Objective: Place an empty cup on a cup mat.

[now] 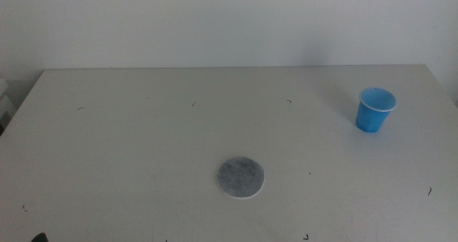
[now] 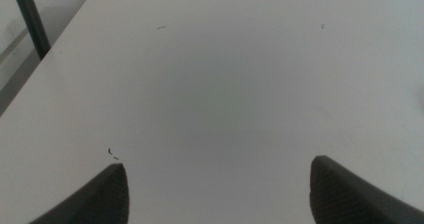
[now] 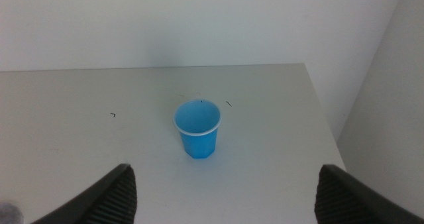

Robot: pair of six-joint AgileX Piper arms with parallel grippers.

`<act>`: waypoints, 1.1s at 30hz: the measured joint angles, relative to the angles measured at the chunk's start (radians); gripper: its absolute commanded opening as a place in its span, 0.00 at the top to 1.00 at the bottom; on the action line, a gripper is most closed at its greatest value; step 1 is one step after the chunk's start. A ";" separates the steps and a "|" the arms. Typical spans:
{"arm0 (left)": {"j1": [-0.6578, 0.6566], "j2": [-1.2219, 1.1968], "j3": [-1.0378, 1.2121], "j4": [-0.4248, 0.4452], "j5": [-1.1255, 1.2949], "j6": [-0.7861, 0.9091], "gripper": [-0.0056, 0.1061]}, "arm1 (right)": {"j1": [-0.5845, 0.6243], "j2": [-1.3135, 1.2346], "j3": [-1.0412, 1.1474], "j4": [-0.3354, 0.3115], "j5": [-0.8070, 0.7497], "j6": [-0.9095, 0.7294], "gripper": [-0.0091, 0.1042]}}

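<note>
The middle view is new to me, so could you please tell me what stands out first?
The blue cup catches the eye first: it stands upright and empty at the table's far right. The grey cup mat lies bare nearer the front, around the middle, well apart from the cup. In the wrist views, the right gripper faces the cup with jaws open, and the left gripper, also open, sees only bare table.

Table (image 1: pixel 143 142): broad, off-white top, a few small dark scuffs. Wall (image 1: pixel 215 20): plain white, directly behind. Lighting: soft, even.
</note>
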 measured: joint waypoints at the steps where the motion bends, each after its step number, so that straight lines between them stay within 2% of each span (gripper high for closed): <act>1: 0.000 0.000 0.000 0.000 0.000 0.000 0.01 | 0.000 0.035 -0.044 0.000 0.030 0.011 0.28; 11: 0.000 0.000 0.000 0.000 0.000 0.000 0.01 | 0.000 0.375 -0.413 0.039 0.244 0.051 0.28; 17: 0.000 0.000 0.000 0.000 0.000 0.000 0.01 | 0.000 0.577 -0.567 0.041 0.338 0.051 0.28; 22: 0.000 0.000 0.000 0.000 0.000 0.000 0.01 | 0.000 0.730 -0.634 0.041 0.337 0.051 0.28; 29: 0.000 0.000 0.000 0.000 0.000 0.000 0.01 | 0.000 0.849 -0.639 0.041 0.197 0.053 0.28; 33: 0.000 0.000 0.000 0.000 0.000 0.000 0.01 | 0.000 0.923 -0.644 0.061 0.169 0.053 0.28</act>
